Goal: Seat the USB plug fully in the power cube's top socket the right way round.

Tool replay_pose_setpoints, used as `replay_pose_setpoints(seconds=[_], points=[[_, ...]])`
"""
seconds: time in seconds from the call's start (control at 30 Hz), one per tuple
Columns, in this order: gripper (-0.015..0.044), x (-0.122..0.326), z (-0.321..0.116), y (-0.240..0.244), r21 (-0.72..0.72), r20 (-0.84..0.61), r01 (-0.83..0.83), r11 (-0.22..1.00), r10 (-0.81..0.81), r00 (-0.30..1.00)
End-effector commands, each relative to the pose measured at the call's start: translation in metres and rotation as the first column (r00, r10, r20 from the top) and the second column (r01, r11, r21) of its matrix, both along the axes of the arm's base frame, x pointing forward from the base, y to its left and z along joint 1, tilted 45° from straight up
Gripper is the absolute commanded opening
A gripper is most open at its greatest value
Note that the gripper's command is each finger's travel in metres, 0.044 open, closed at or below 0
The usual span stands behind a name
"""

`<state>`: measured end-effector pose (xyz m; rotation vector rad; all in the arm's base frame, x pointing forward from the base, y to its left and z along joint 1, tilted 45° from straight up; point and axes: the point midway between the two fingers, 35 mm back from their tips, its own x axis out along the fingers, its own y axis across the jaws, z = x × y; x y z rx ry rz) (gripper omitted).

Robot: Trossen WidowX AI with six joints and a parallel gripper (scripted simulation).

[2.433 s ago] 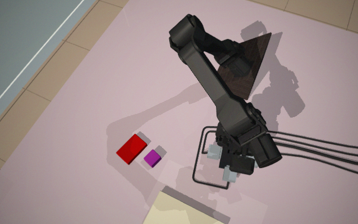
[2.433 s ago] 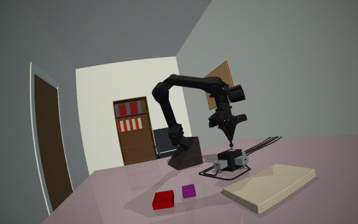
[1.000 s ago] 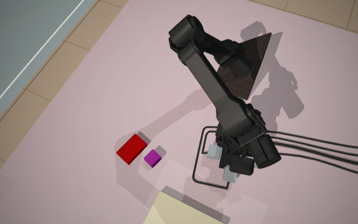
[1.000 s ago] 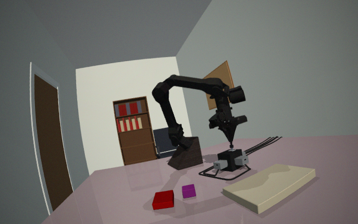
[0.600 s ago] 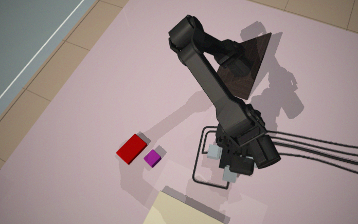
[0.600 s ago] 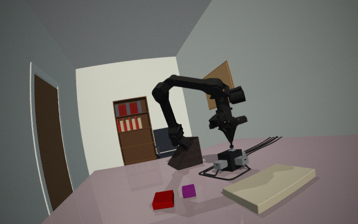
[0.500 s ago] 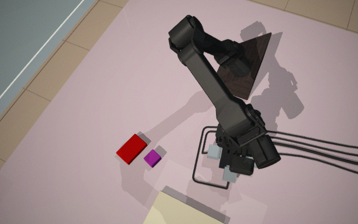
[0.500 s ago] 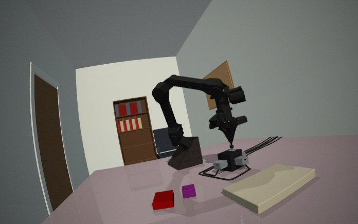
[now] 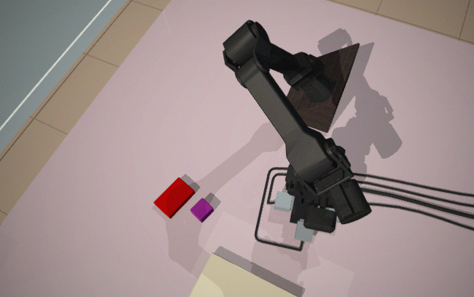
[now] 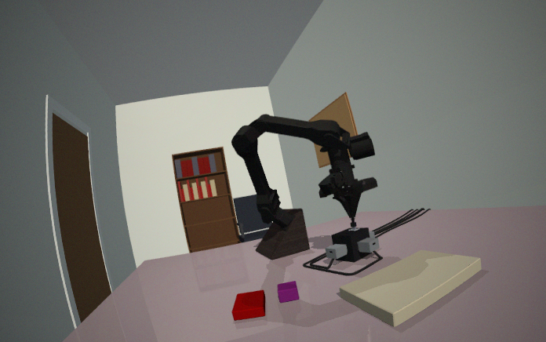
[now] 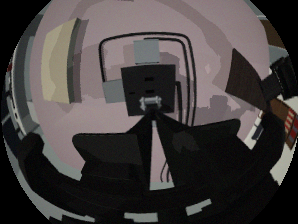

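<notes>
The black power cube (image 9: 298, 208) (image 10: 349, 245) (image 11: 135, 77) stands on the table under the arm, with pale grey blocks on its sides. My gripper (image 10: 353, 219) (image 11: 153, 115) points down over the cube's top. It is shut on the small dark USB plug (image 10: 353, 224), upright at the pale metallic socket (image 10: 354, 228) (image 11: 150, 103) on top. The fingers hide most of the plug; its depth and which way round it is cannot be told. In the top view the arm hides the fingertips and plug.
Black cables (image 9: 260, 206) (image 10: 346, 274) (image 11: 145, 34) loop around the cube and trail behind it. A cream slab (image 9: 231, 279) (image 10: 419, 278) (image 11: 57, 65), a red block (image 9: 174, 197) (image 10: 249, 304) and a purple block (image 9: 201, 210) (image 10: 288, 292) lie nearby. A dark wooden wedge (image 9: 316, 117) (image 10: 298, 235) stands by the arm's base.
</notes>
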<state>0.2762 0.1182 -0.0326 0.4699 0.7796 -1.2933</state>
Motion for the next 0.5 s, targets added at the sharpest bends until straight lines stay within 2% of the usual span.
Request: replay_pose_setpoints(seconds=[0.0,0.47], points=[[0.0,0.0003,-0.0006,-0.0005,-0.001,-0.001,-0.003,1.0,0.003,1.0],[0.0,0.0004,-0.0018,-0.0017,-0.001,-0.001,-0.003,1.0,0.003,1.0]])
